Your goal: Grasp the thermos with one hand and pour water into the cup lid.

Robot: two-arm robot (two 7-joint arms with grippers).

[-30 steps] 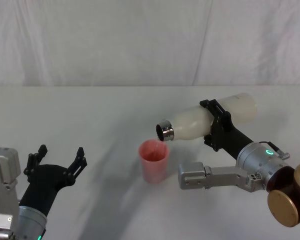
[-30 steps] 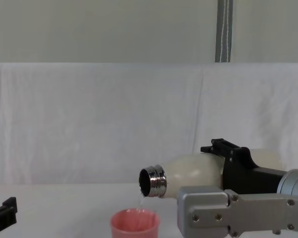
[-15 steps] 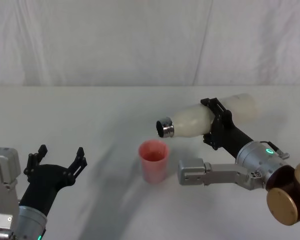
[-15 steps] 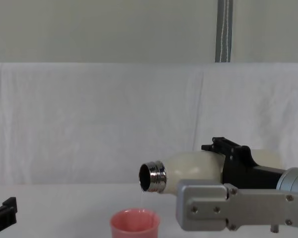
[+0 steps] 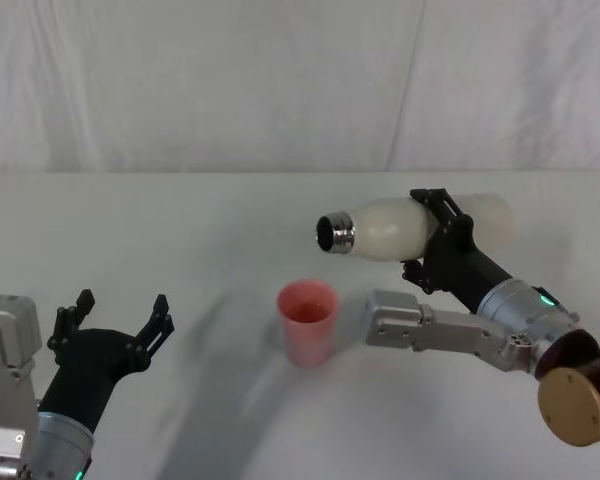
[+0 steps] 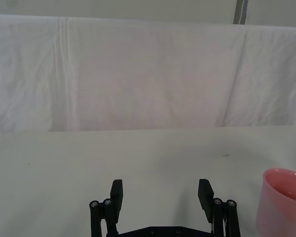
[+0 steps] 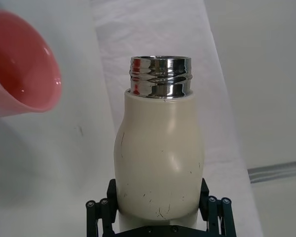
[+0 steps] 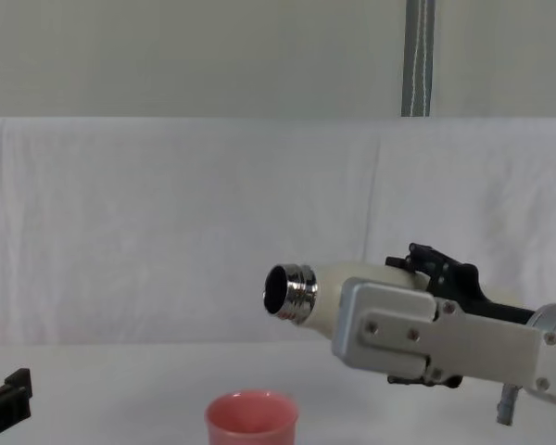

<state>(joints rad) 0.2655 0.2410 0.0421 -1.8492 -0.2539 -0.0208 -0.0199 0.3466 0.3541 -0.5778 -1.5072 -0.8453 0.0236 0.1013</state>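
Note:
The cream-white thermos (image 5: 390, 228) hangs almost level above the table, its steel neck (image 5: 334, 234) pointing toward my left side. My right gripper (image 5: 435, 240) is around its body; the right wrist view shows the black fingers (image 7: 101, 205) clamping the thermos (image 7: 158, 158). The pink cup lid (image 5: 307, 322) stands upright below and slightly left of the neck, apart from it, with no stream falling into it. In the chest view the thermos (image 8: 361, 272) is well above the cup lid (image 8: 251, 419). My left gripper (image 5: 122, 310) rests open at the front left, holding nothing.
The table (image 5: 180, 230) has a bare white top, with a white draped backdrop behind it. A grey pole (image 8: 419, 56) rises behind the backdrop. The left wrist view shows the cup lid (image 6: 283, 202) off to one side of the open left gripper (image 6: 161, 190).
The right gripper has lifted and levelled the thermos, raising its neck away from the cup lid; the thin stream seen a second ago has stopped. The left arm has not moved.

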